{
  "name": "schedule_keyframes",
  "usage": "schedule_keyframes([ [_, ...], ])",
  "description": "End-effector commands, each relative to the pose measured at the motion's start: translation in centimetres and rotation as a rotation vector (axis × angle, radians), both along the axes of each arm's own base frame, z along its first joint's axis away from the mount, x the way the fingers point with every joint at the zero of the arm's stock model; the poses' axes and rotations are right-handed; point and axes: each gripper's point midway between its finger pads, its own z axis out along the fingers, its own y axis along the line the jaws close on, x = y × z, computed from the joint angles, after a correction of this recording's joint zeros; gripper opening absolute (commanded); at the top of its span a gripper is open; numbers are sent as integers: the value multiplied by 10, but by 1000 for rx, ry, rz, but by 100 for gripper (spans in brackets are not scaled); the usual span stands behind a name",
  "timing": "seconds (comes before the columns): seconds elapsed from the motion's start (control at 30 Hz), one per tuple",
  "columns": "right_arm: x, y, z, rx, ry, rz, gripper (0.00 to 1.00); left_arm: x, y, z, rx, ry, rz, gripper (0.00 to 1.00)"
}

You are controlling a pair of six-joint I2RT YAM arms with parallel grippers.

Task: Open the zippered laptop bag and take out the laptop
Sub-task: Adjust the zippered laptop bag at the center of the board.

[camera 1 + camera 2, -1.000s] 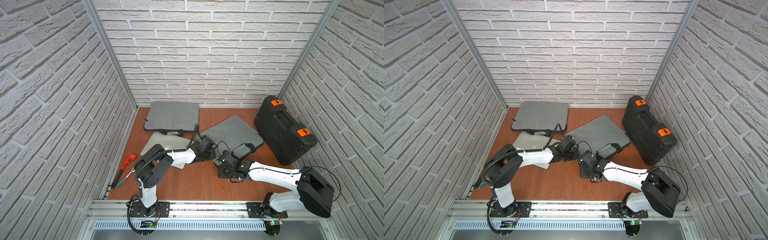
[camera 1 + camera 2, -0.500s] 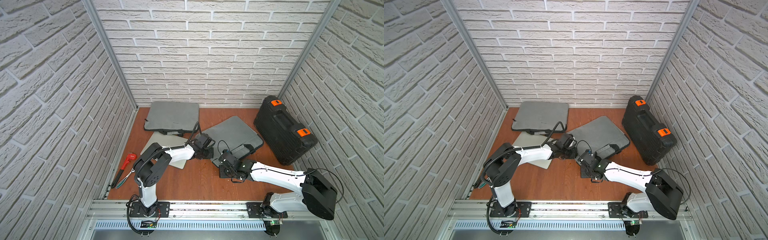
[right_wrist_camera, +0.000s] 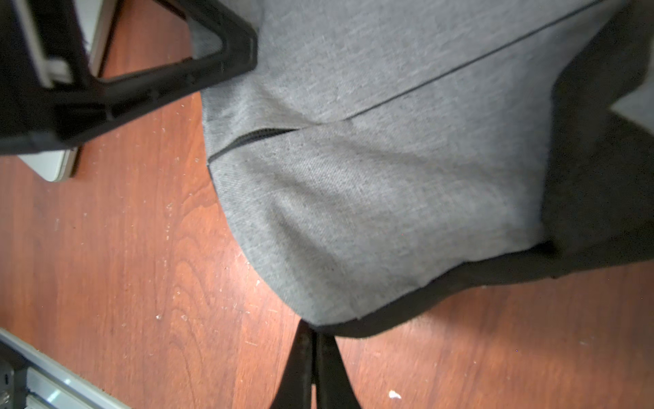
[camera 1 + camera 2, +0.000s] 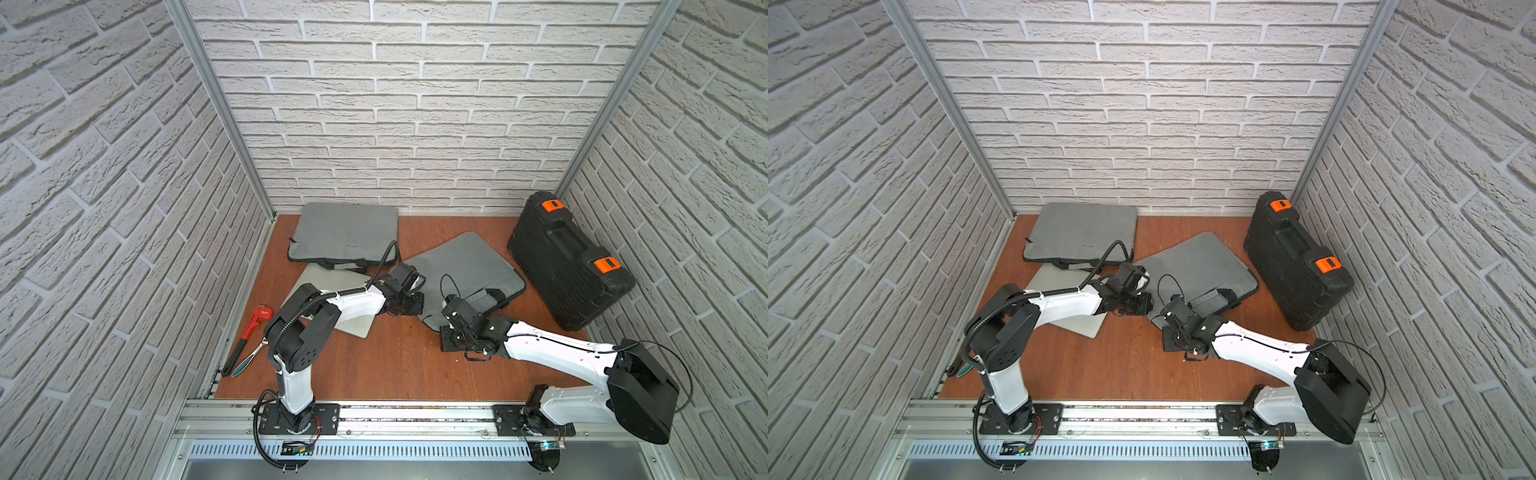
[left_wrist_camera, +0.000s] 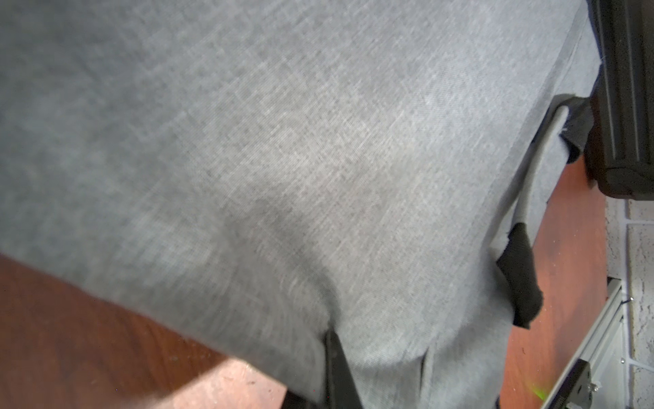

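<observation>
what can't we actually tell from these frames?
- Laptop bag contents: fabric hides them in every view.
- Zipper slider: right wrist view shows only a short run of teeth; too small in top views.
- Left gripper grip on fabric: left wrist view blurred, jaws cut by the frame edge.
- Silver laptop: left arm covers part of it in both top views.

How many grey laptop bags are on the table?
2. One grey bag lies at the back wall, just behind a silver laptop; the other bag lies mid-table beside the black case, pinched by the left gripper and right gripper. None seems hidden.
</observation>
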Motion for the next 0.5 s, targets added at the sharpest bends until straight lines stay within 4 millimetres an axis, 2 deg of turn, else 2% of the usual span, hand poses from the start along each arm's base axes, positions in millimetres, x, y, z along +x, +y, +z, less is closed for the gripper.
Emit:
schedule_keyframes([
  [0.0, -16, -47, -9, -155, 48, -43, 6, 15, 44, -22, 176, -3, 34, 0],
  [0.13, -27, -53, -13, -165, 90, -25, 6, 25, 44, -21, 194, -19, 26, 0],
  [0.47, -42, -42, -28, -108, 180, 6, 6, 56, 49, -17, 190, -60, 90, 0],
])
